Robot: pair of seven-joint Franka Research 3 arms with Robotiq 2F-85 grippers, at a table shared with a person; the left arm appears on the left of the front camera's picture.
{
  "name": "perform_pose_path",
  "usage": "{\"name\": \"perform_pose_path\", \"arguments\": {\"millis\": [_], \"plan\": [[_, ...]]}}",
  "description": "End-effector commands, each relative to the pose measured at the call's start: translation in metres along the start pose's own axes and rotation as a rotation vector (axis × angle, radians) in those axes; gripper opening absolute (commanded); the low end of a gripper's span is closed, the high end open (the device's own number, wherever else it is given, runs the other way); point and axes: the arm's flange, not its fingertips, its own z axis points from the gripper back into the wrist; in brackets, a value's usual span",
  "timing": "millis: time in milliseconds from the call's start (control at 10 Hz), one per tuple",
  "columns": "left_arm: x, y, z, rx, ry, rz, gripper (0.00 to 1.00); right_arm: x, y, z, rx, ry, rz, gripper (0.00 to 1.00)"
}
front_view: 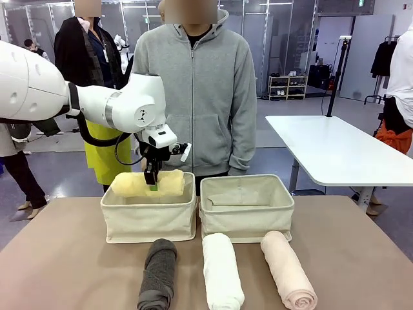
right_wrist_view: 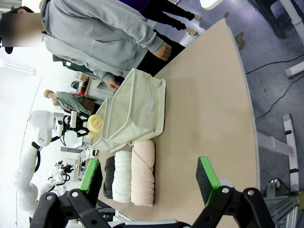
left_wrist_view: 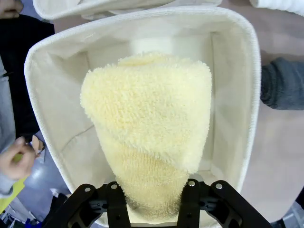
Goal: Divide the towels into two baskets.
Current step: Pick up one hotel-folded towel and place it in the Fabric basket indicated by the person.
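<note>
My left gripper is shut on the middle of the pale yellow towel, holding it lengthwise over the left basket. In the left wrist view this yellow towel hangs above the open basket, with the gripper clamped on its middle. The right basket has nothing in it. In front of the baskets lie the dark grey towel, the white towel and the pale pink towel. My right gripper hangs open high above the table's right part, its green pads wide apart.
A person in a grey hoodie stands close behind the baskets, arms down. A white table stands off to the back right. Bare tan tabletop lies right of the pink towel.
</note>
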Motion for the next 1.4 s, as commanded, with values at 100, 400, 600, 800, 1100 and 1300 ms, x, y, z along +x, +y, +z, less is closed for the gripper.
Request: {"name": "perform_pose_path", "arguments": {"millis": [100,400,600,800,1100,1300], "plan": [[0.003,0.010,0.008,0.002,0.033,0.014,0.37,0.000,0.002,0.002,0.004,-0.010,0.003,1.00],[0.003,0.015,0.002,-0.001,0.042,0.025,0.37,0.000,0.002,0.002,0.004,-0.010,0.003,1.00],[0.004,0.019,-0.001,0.002,0.051,0.031,0.62,0.000,0.002,0.002,0.004,-0.010,0.003,1.00],[0.006,0.020,-0.003,0.008,0.047,0.038,1.00,0.000,0.002,0.002,0.004,-0.010,0.003,1.00],[0.004,0.017,-0.001,0.011,0.042,0.047,1.00,0.000,0.002,0.002,0.004,-0.010,0.003,1.00],[0.003,0.005,0.009,0.037,0.005,0.043,1.00,0.000,0.002,0.002,0.004,-0.010,0.003,1.00]]}}
